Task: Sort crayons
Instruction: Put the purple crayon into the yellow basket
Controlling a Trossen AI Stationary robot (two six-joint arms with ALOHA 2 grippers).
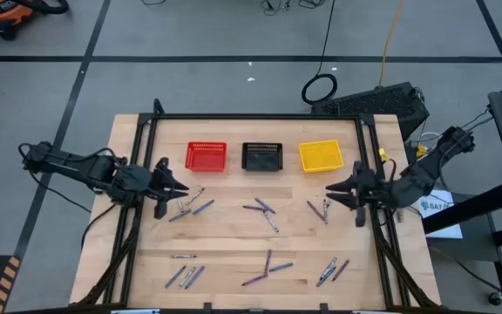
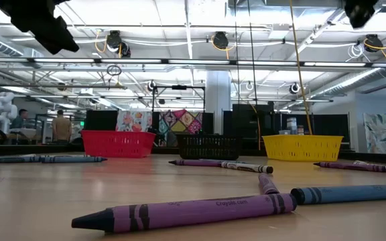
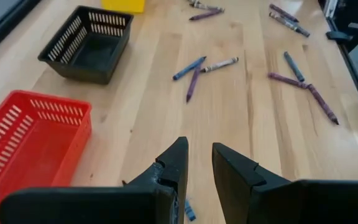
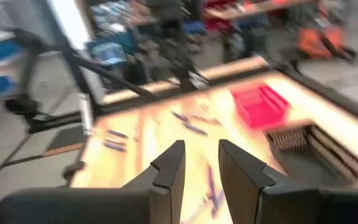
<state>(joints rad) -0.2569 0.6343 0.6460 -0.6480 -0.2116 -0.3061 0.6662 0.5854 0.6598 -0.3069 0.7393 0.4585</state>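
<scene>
High view, crayons (image 1: pixel 262 208) scattered mid-table, baskets (image 1: pixel 261 156) along far edge

Pale wooden table (image 1: pixel 234 240), slotted plastic baskets (image 1: pixel 206 157)

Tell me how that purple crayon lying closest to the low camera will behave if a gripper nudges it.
The purple crayon looks round and lies flat on the smooth wooden table, so it would probably roll. It seems light and stiff. Its paper wrapper may aid grip.
</scene>
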